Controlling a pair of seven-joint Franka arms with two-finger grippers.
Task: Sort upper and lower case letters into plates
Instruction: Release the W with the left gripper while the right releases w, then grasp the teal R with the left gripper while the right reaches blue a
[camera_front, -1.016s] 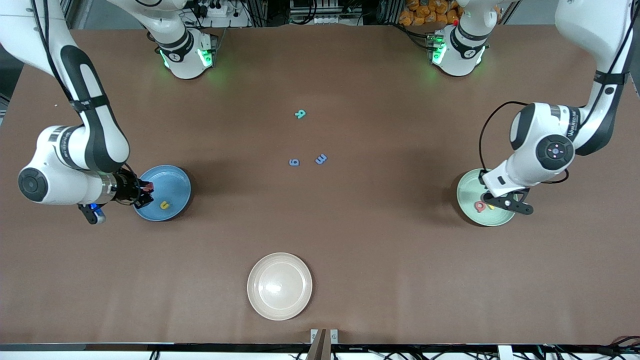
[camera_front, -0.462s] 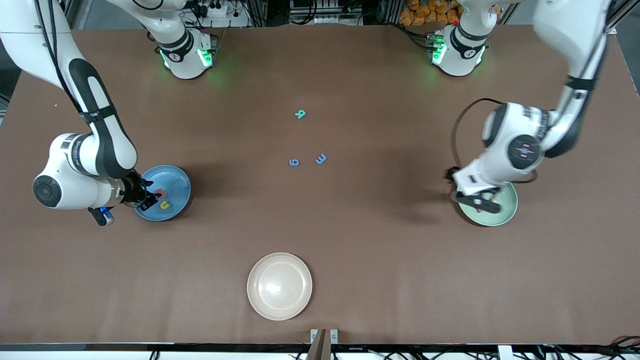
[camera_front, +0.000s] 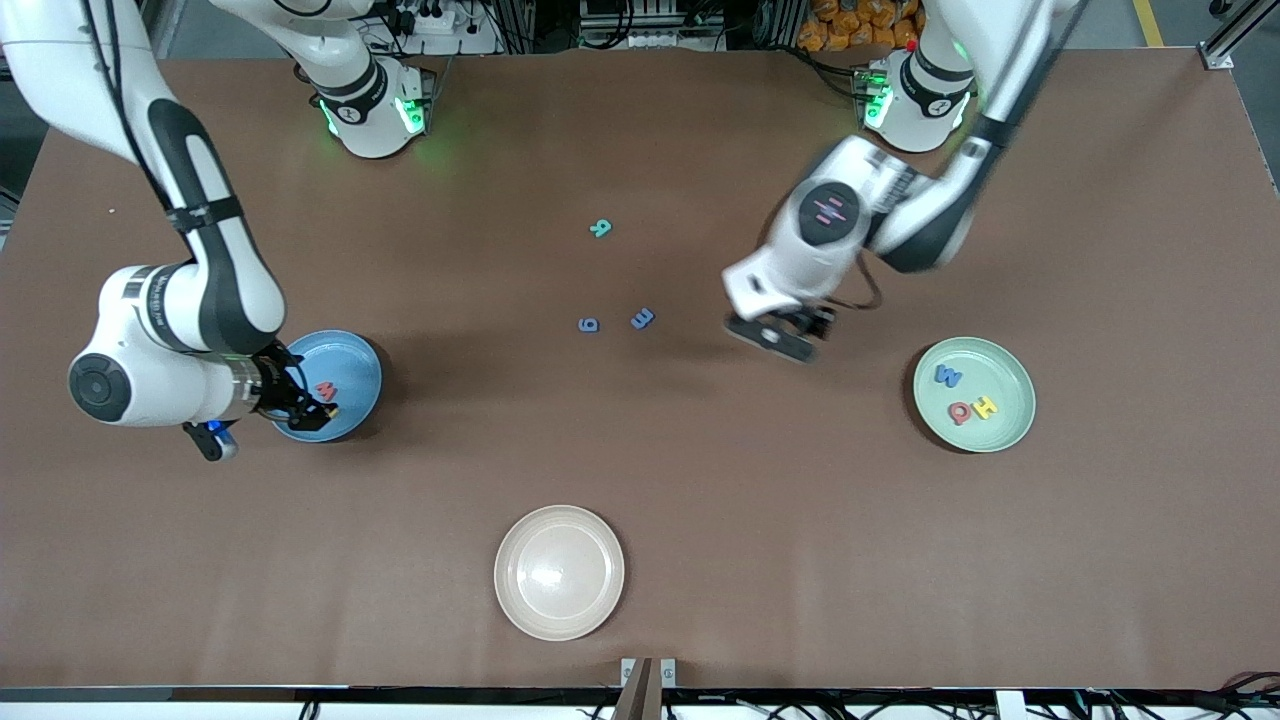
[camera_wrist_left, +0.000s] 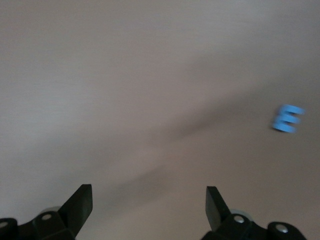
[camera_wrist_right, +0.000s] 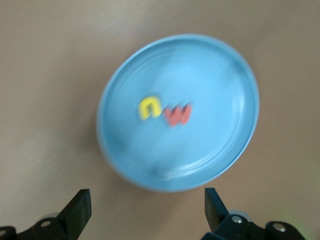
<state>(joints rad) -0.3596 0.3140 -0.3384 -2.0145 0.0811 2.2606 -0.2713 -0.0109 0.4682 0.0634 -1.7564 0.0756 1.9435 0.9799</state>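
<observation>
Left gripper (camera_front: 775, 335) wide, empty, over bare table between the blue m (camera_front: 642, 318) and the mint green plate (camera_front: 1010, 428); m lies just toward the right arm's end, clearly nearer this arm; right gripper (camera_front: 305, 408) wide, empty, over the sky blue plate (camera_front: 355, 355). Yellow u (camera_wrist_right: 149, 107) beside red w (camera_wrist_right: 177, 115) plain only in the right wrist view; teal letter (camera_front: 600, 228) seen only from the front.

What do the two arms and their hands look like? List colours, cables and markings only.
Both arms are glossy white with black joint bands and thin black cables along the links. Their bases glow green. The left arm's wrist disc carries small red marks; its left hand is black. The right hand is black too, with a small blue part below the wrist. Wrist views show black, wedge-shaped fingertips.
</observation>
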